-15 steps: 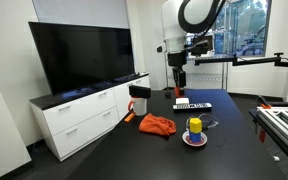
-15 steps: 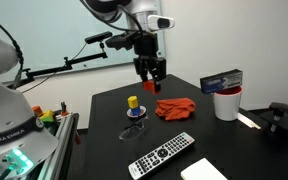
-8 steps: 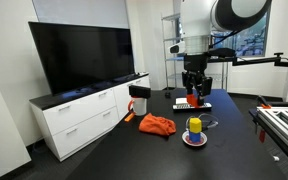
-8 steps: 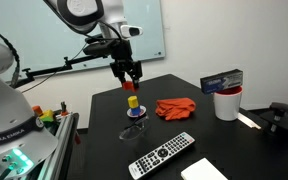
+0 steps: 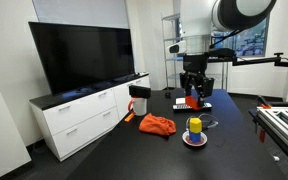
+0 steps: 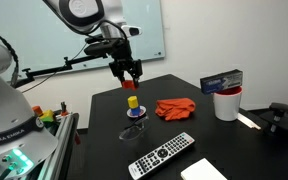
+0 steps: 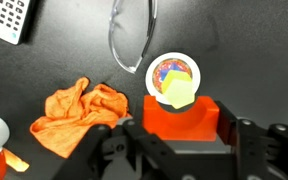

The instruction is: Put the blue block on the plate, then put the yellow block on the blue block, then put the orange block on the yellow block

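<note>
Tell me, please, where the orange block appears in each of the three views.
In an exterior view: the orange block sits right of centre, held in the gripper above the yellow block.
In an exterior view: left of centre, upper half, again above the yellow block.
Wrist view: bottom centre, clamped in the gripper.
Shared landmark: the orange cloth, in all three.

The pincer (image 6: 130,78) hangs above the black worktop (image 6: 104,140) with the orange block (image 6: 131,86) clamped between its fingers. Directly below it and not touching, the yellow block (image 6: 133,101) sits on the blue block (image 6: 134,110), which stands on the plate (image 6: 134,116). A crumpled orange cloth (image 6: 176,107) lies near the plate. A remote control (image 6: 162,153) lies closer to the camera, and a white mug (image 6: 226,103) stands well apart.
</note>
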